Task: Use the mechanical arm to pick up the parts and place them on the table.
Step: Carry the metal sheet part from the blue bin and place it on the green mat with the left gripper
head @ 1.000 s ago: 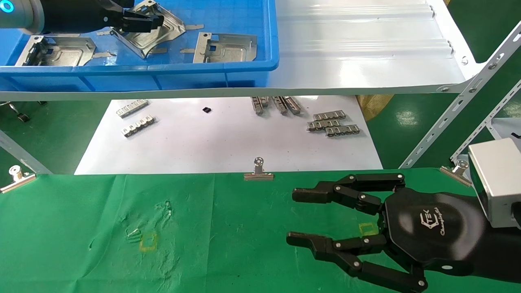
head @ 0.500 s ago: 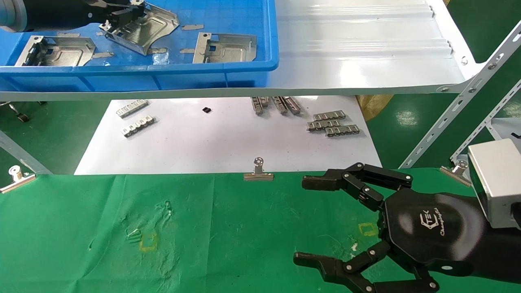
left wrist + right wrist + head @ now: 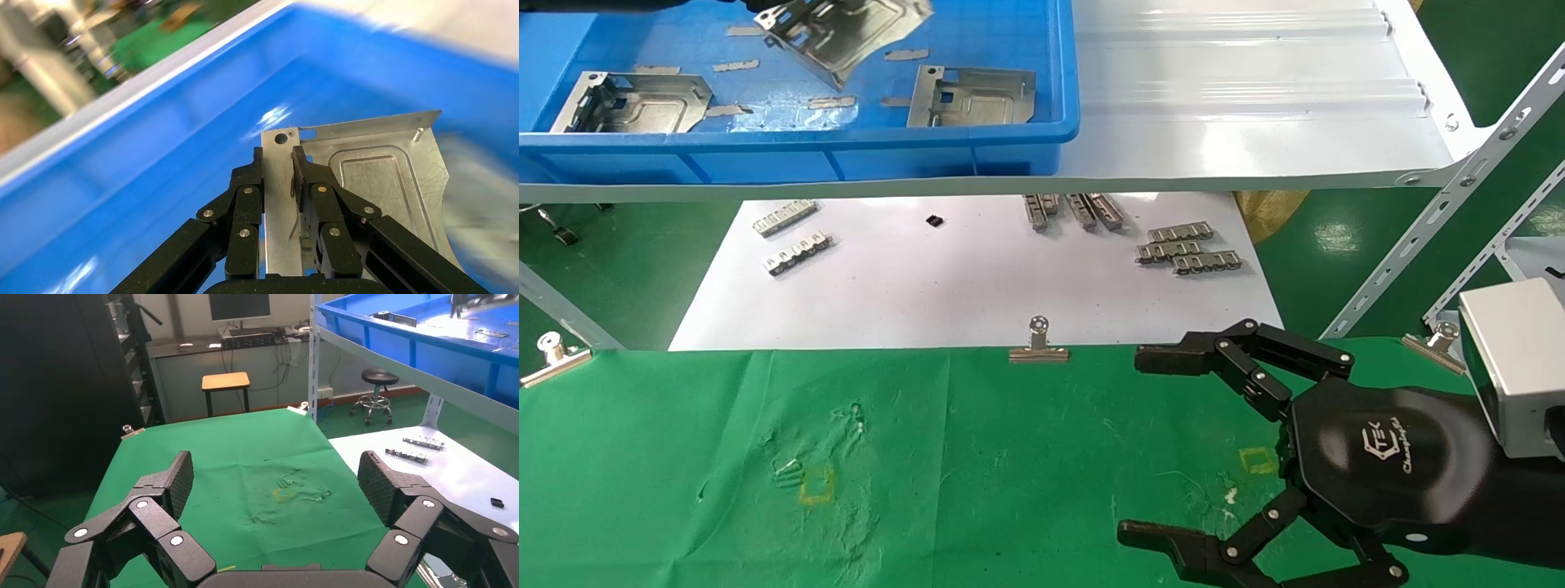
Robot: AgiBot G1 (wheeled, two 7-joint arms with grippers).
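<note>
The left gripper [image 3: 278, 168] is clamped on the bent edge flange of 1 stamped metal part [image 3: 373, 184], its 2 black fingers [image 3: 248, 196] pinching the flange from both sides. In the head view that held part [image 3: 846, 33] sits tilted at about 11 o'clock, above the floor of the blue bin [image 3: 977, 135], with the arm itself almost wholly cut off by the frame edge. 2 more parts lie flat in the bin: one at the 10 o'clock side [image 3: 633, 102] and one nearer 12 o'clock [image 3: 972, 96]. The bin stands on the glossy white shelf [image 3: 1238, 106].

The right gripper [image 3: 1164, 445] hangs at 4 o'clock over the table [image 3: 977, 465], fingers spread wide and holding nothing; the right wrist view shows the green cloth between its 2 fingers [image 3: 162, 484].

Beyond the table, toward 12 o'clock, a white sheet [image 3: 960, 286] carries small toothed silver strips [image 3: 1185, 249]. A binder clip [image 3: 1038, 343] grips the table's far edge at its middle, another [image 3: 552, 355] sits at 9 o'clock, and a third [image 3: 1434, 343] at 3 o'clock. A yellow square outline [image 3: 816, 483] marks the cloth at 7 o'clock.
</note>
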